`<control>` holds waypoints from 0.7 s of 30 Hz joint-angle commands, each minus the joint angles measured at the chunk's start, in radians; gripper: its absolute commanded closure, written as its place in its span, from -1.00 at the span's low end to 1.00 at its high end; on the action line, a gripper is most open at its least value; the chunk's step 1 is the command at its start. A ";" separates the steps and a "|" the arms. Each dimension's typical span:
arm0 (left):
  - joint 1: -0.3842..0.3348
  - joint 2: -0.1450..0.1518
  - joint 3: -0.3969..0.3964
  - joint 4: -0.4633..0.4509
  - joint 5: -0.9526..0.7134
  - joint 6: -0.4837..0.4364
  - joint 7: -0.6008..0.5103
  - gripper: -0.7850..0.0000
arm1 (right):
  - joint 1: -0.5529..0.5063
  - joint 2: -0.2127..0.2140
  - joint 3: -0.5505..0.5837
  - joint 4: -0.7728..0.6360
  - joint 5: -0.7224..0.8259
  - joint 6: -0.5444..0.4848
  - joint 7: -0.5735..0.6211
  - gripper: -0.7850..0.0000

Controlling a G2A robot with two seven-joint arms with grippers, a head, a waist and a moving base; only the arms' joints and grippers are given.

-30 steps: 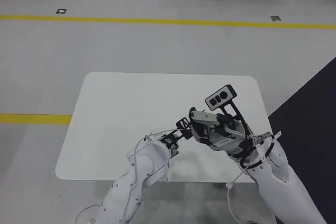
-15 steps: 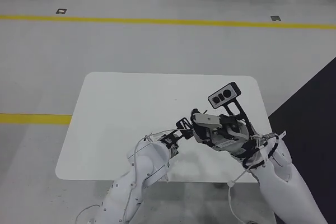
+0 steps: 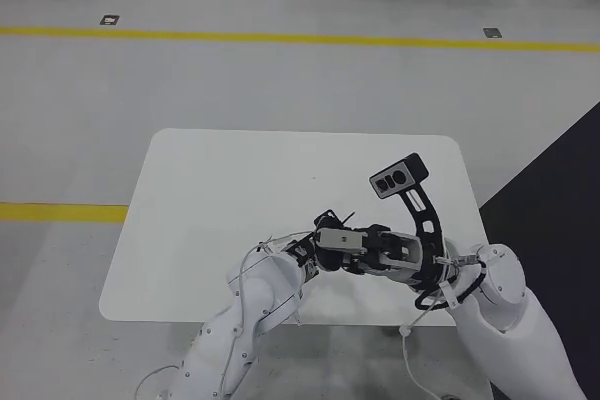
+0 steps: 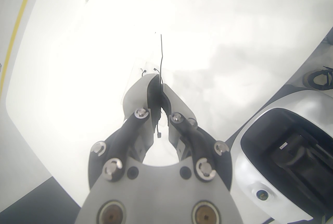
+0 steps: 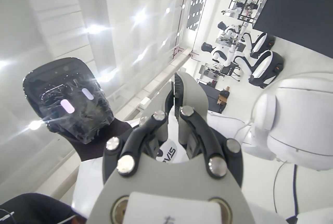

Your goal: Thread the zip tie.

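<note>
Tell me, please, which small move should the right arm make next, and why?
Probably rotate the right gripper to face the zip tie. The left gripper is shut on it, with the thin tail sticking out in front, while the right gripper, shut, reaches left close to the zip tie, but is turned so its camera faces up.

I read zip tie (image 4: pixel 161 53) as plain black, thin line against white table (image 3: pixel 230 190). Left gripper (image 4: pixel 160 79): pale grey fingers, black pads, black links, silver screws. Right gripper (image 5: pixel 174 83): same pale grey over black links. Floor (image 3: pixel 70 120) light grey, no pattern. I see yellow stripe (image 3: pixel 280 38) across top of frame, second yellow stripe (image 3: pixel 40 212) at left edge. Dark panel (image 3: pixel 570 190) at right edge, near-black.
</note>
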 commanded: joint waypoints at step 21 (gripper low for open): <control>0.000 0.000 0.000 0.000 0.000 0.000 0.000 1.00 | -0.005 -0.003 0.035 -0.015 0.134 0.057 0.031 1.00</control>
